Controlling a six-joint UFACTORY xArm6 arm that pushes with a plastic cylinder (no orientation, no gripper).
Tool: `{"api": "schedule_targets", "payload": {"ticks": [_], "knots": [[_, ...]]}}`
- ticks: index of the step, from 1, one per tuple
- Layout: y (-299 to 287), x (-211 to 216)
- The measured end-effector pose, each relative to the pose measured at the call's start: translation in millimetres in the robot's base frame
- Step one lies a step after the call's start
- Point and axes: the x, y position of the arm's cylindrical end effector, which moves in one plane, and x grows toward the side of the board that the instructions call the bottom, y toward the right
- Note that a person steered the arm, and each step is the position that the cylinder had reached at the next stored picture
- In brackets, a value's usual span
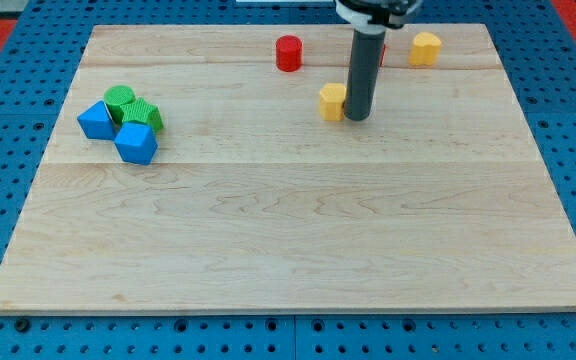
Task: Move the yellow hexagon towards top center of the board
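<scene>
A yellow block [332,101] lies just above the board's middle; its shape is hard to make out. My tip [358,118] stands right against that block's right side. A second yellow block [426,48], which looks like a heart, sits near the view's top edge, right of centre, up and to the right of my tip. The rod [364,70] rises from the tip toward the view's top.
A red cylinder [288,53] stands at top centre-left. A sliver of another red block [382,50] shows behind the rod. At the left, two green blocks [120,98] [144,115] and two blue blocks [95,120] [135,143] sit clustered. The wooden board [288,240] lies on a blue pegboard.
</scene>
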Motion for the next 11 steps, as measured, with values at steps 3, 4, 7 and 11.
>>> {"api": "schedule_targets", "payload": {"ticks": [3, 4, 7, 11], "knots": [[-43, -43], [-87, -42], [-116, -10], [-214, -15]]}}
